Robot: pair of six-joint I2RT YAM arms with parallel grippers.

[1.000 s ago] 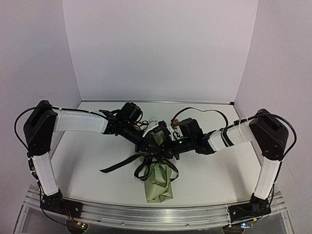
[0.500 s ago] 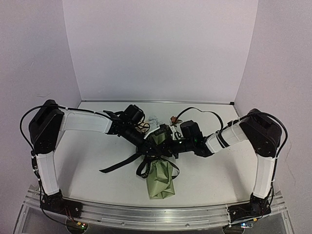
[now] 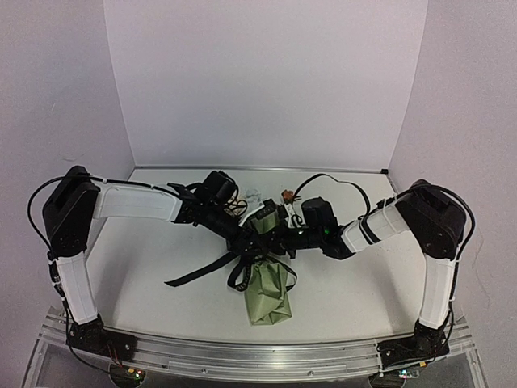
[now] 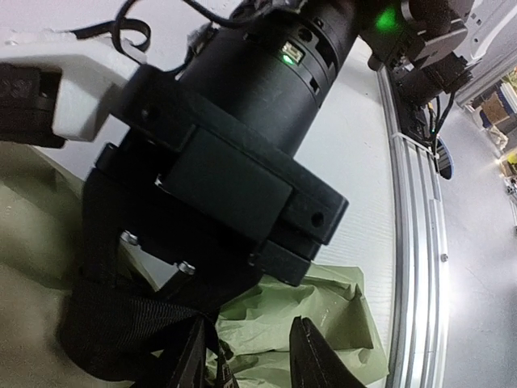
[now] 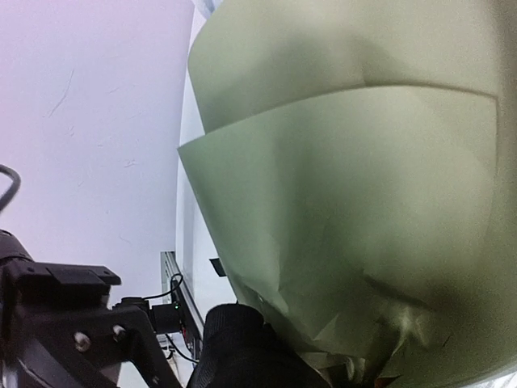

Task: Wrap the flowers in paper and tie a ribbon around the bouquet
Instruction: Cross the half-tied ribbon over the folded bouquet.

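Since a second ago the left gripper [image 4: 249, 343] is opening up: its two fingers are now standing apart right over the crinkly green paper [image 5: 347, 202], with nothing between them. The whole bundle is also sitting a touch farther from the near edge of the table [image 3: 153, 250] than it was.

So the bouquet [image 3: 268, 293] is lying mid-table, folded end pointing at the near edge, and the flowers [image 3: 287, 196] are poking out toward the far edge behind the two wrists. The ribbon [image 3: 198, 273] is looping around the paper just where the grippers are meeting, and one long tail is trailing off toward the left edge.

The right gripper [image 3: 262, 242] is closed and pressing in at the ribbon bunch. Honestly, I can't tell whether it's actually pinching ribbon or just shut against it.

Looks to me like we're mid-tie, with the left side letting go to re-grab. If I'm doing this well, I'm keeping the right one clamped and still so the loop isn't slackening, and I'm going for the loose tail low and clean without snagging paper.
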